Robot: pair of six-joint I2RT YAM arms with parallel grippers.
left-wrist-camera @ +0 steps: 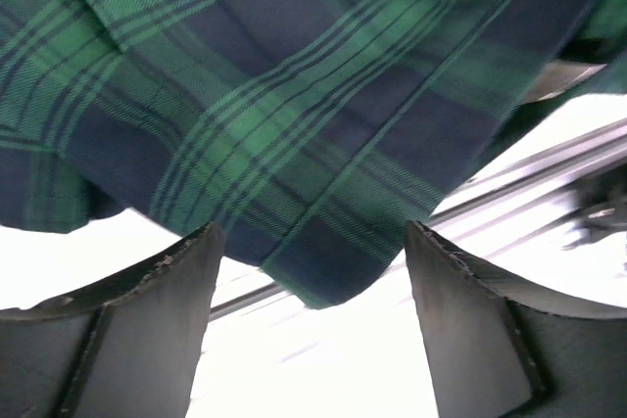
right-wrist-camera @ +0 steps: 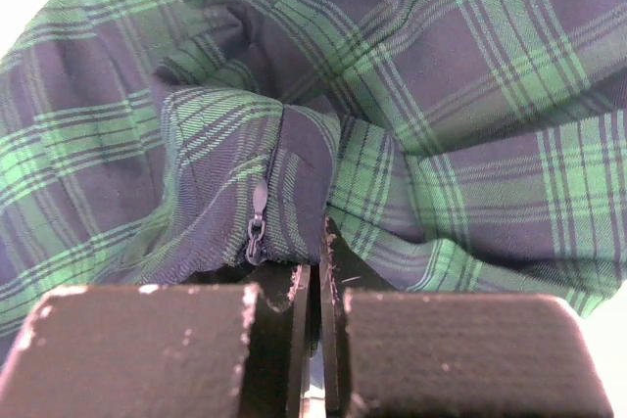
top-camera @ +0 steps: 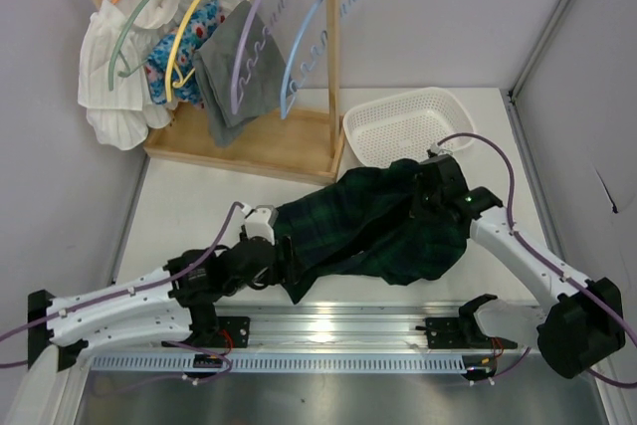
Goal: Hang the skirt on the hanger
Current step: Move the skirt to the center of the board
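skirt (top-camera: 378, 231): dark green check cloth, spread between the two arms over the front of the table (top-camera: 199, 201), back edge right by the rack (top-camera: 333, 77)
right gripper (right-wrist-camera: 315, 252): pinched tight on the top edge of the skirt, just beside the zipper (right-wrist-camera: 257, 227)
left gripper (left-wrist-camera: 312, 242): fingers wide apart, nothing held, low edge of the skirt hanging just above the gap
step now: looks like getting a second hold on the skirt with the left side
how to do it well: move the left fingers up so the cloth edge sits deep between them, then squeeze
where to grab: a good thick bit of cloth, not just the thin tip of the corner, or a slip is likely
right side: keep the hold firm and high so the skirt does not sag onto the metal rail (top-camera: 328, 330)
watch out: stay off the rail when closing
after that: blue hanger (top-camera: 309, 47) at the right end of the rack looks bare, a good one to aim for
not sure: cannot tell if the skirt touches the table
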